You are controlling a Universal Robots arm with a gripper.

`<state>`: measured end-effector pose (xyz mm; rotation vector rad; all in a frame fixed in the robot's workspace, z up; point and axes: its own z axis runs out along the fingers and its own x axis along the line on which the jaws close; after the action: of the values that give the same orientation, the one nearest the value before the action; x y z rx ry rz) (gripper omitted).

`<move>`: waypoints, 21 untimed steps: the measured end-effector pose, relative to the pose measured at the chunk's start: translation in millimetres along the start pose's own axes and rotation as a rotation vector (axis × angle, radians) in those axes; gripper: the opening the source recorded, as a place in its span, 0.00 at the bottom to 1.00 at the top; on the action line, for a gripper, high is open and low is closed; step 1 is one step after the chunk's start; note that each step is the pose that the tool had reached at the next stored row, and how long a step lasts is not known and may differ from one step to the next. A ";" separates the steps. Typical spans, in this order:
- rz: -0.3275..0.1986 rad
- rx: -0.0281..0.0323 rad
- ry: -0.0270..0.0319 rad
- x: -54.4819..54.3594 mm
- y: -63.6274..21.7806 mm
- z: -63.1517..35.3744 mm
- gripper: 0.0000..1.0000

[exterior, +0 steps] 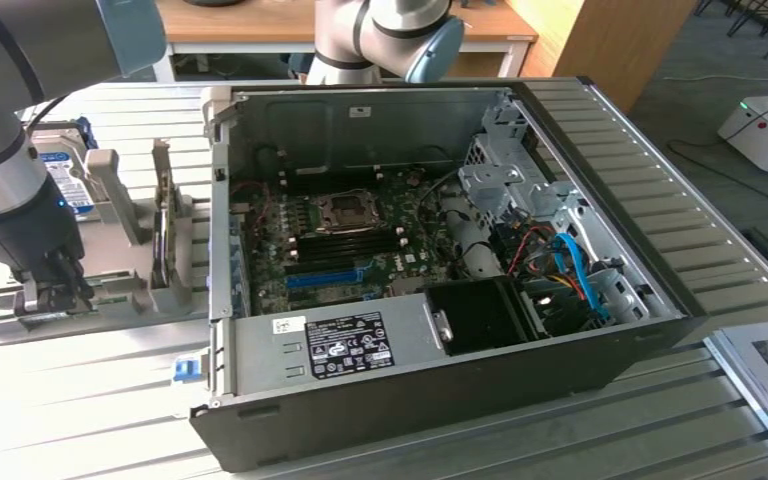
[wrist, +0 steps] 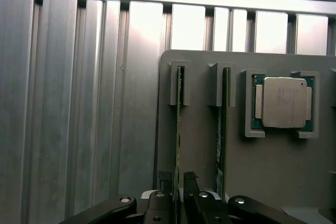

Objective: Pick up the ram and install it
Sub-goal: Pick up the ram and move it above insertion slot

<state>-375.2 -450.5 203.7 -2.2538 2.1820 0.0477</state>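
Observation:
Two green ram sticks stand on edge in slots of a grey holder (wrist: 199, 129): one ram stick (wrist: 178, 124) runs straight between my fingers and the other ram stick (wrist: 221, 124) stands beside it. My gripper (wrist: 178, 182) is open, with one dark finger (wrist: 164, 195) on each side of the first stick, low over the holder. In the exterior view my gripper (exterior: 53, 288) hangs down onto the holder (exterior: 131, 290) at that view's left, beside the open computer case (exterior: 398, 250). Inside the case the motherboard (exterior: 344, 245) lies with its dark memory slots (exterior: 357, 240).
A processor chip (wrist: 283, 102) sits in a pocket of the holder beside the sticks. On the holder, a hard drive (exterior: 71, 175) and an expansion card (exterior: 160, 215) stand upright. Cables (exterior: 564, 265) and a drive cage (exterior: 504, 180) fill the case's side on the exterior view's right. The slatted metal table (exterior: 77, 400) surrounds it all.

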 end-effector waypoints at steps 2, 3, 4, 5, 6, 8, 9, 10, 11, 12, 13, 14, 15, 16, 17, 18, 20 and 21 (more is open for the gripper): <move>0.000 0.0001 0.0000 0.1 -0.1 0.0 0.24; 0.000 0.0002 -0.0001 0.1 -0.1 0.1 0.24; 0.000 0.0001 0.0000 0.1 -0.1 0.0 0.24; 0.000 0.0000 0.0000 0.1 0.0 0.0 0.24; 0.000 0.0001 -0.0001 0.1 -0.1 0.1 0.24; 0.000 0.0000 0.0000 0.1 0.0 0.0 0.24; 0.000 0.0000 0.0000 0.1 0.0 0.2 0.24; 0.000 0.0000 0.0000 0.2 0.0 0.3 0.24; 0.000 0.0000 0.0000 0.2 0.0 0.6 0.24; 0.000 0.0000 0.0000 0.2 -0.1 0.8 0.24; 0.000 0.0001 0.0000 0.2 -0.1 1.0 0.24; 0.000 0.0000 0.0000 0.2 0.0 1.1 0.24; 0.000 0.0000 0.0000 0.2 -0.1 1.3 0.24; 0.000 0.0001 -0.0001 0.2 -0.1 1.6 0.24; 0.000 0.0000 0.0000 0.2 -0.1 1.7 0.24; 0.000 0.0001 0.0000 0.2 -0.1 2.0 0.24; 0.000 0.0001 0.0000 0.2 -0.1 2.0 0.24; 0.000 0.0001 0.0000 0.2 -0.1 2.0 0.24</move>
<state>-375.1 -450.6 201.7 -2.2541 2.1816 0.0476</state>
